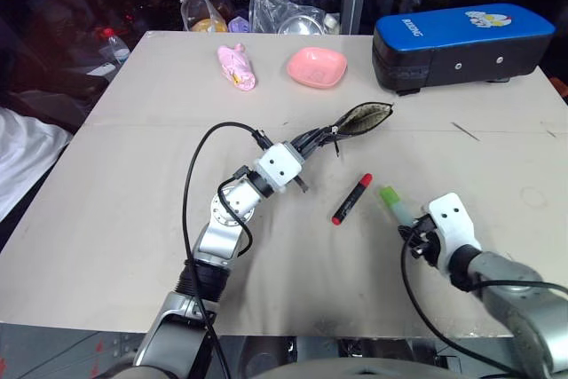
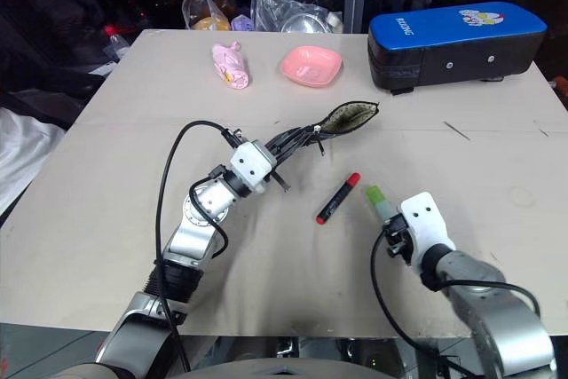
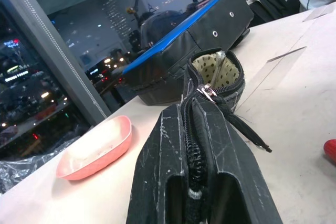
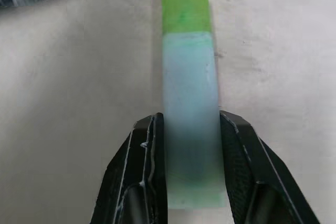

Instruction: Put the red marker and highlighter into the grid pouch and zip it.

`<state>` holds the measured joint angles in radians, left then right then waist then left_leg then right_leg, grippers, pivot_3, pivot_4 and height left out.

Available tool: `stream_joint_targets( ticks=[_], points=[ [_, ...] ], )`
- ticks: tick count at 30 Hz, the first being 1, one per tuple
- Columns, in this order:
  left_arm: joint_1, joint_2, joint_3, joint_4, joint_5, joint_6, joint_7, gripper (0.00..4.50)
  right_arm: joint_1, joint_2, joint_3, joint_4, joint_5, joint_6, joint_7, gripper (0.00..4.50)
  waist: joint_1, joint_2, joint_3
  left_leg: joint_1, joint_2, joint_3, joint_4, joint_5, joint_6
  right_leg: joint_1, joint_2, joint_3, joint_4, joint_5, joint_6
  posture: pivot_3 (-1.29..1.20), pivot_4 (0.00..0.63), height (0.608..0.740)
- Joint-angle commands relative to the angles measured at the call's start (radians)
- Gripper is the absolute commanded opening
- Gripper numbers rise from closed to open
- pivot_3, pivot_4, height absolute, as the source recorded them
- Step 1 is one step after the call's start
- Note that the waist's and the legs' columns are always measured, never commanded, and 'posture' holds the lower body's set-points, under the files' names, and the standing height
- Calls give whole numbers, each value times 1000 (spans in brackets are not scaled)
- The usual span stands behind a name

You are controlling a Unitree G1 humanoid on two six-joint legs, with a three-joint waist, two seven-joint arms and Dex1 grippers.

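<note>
Pale-green-capped highlighter (image 4: 189, 103) lies on the desk (image 1: 133, 219), long axis running straight out from the right pincer (image 4: 191, 129), whose fingers pinch its rear end. The grid pouch (image 1: 359, 119), mouth gaping, lies ahead and left, pinched shut-fingered by the left pincer (image 1: 311, 153); the red marker (image 1: 351, 199) rests between.

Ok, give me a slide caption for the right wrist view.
Right end effector closed around the pale highlighter, green cap pointing away, on the table.

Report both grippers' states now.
Left gripper: shut on the black polka-dot-lined fabric pouch.
Right gripper: shut on the chunky pale green-capped highlighter.
</note>
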<state>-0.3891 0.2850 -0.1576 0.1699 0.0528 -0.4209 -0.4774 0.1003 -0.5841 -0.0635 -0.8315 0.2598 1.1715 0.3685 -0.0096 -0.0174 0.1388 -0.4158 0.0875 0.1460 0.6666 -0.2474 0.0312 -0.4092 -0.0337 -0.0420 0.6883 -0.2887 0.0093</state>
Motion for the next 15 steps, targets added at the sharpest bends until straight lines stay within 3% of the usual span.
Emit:
stream_joint_targets(
  ticks=[1, 8, 15],
  points=[
    [-10, -6, 10, -13, -13, -2, 7, 0, -38, -109, -91, 28, 30, -78, 110, 778, -1, 0, 0, 0, 0, 0, 0, 0, 0, 0, 0, 0, 0, 0, 0, 0, 150, 740],
    [-24, -9, -3, -13, -22, -5, -19, 0, -247, -418, -63, 195, -46, -412, 311, 778, -4, 0, 1, 0, 0, -1, 0, 0, 0, 0, 1, 1, 0, 0, 0, 0, 150, 740],
    [-42, 3, -28, -7, -8, -52, -59, 0, -521, -491, 147, 425, -199, -685, 432, 778, -1, 0, 1, 0, 0, 1, 1, 0, 0, 0, 1, 1, -1, 0, 0, 0, 150, 740]
  ],
)
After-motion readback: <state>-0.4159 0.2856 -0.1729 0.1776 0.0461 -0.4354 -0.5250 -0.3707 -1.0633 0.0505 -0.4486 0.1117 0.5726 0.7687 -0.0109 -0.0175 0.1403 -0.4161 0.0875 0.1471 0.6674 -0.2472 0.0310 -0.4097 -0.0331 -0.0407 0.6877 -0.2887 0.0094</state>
